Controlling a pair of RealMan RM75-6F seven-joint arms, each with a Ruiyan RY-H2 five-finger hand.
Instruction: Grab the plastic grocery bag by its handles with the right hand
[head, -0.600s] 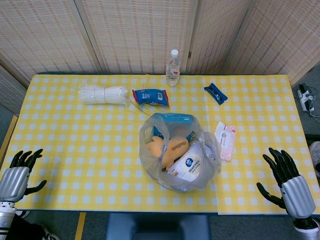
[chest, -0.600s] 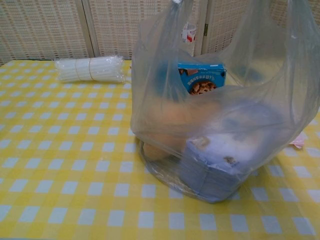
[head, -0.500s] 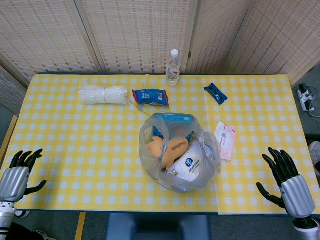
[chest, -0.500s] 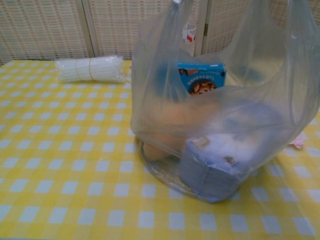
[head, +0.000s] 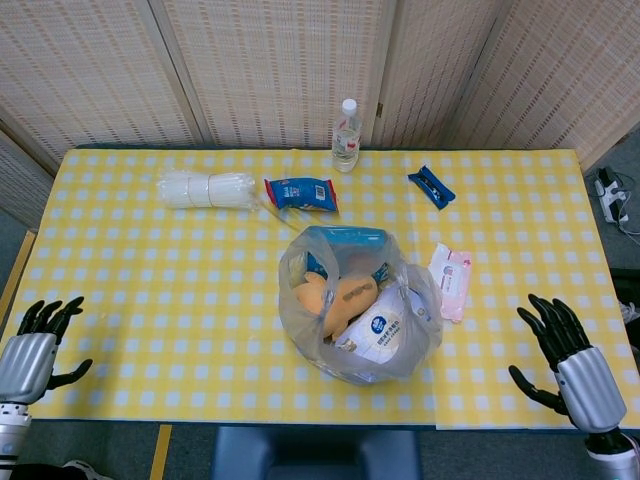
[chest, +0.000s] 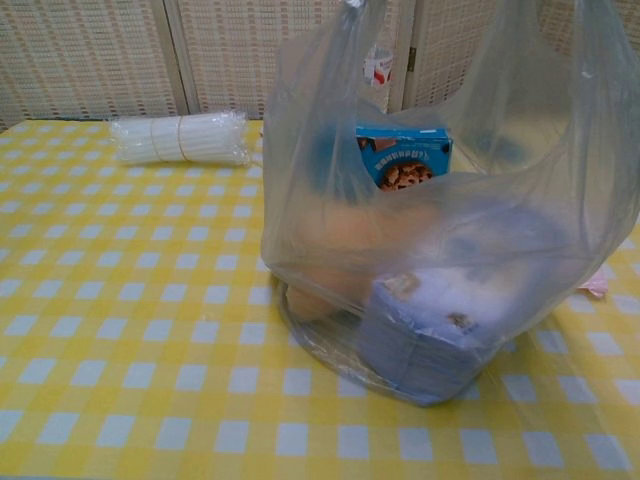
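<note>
Home-like room: checked tablecloth (head: 150, 260), woven screens (head: 270, 70).

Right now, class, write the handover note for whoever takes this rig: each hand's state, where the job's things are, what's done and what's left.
Left hand: open, at the near left table edge, holding nothing.
Right hand: open, at the near right edge, well clear of the bag.
Plastic grocery bag: stands full at the table's near centre, handles up and untouched.
Done: nothing.
Left: bring the right hand to the handles and grip them.
</note>
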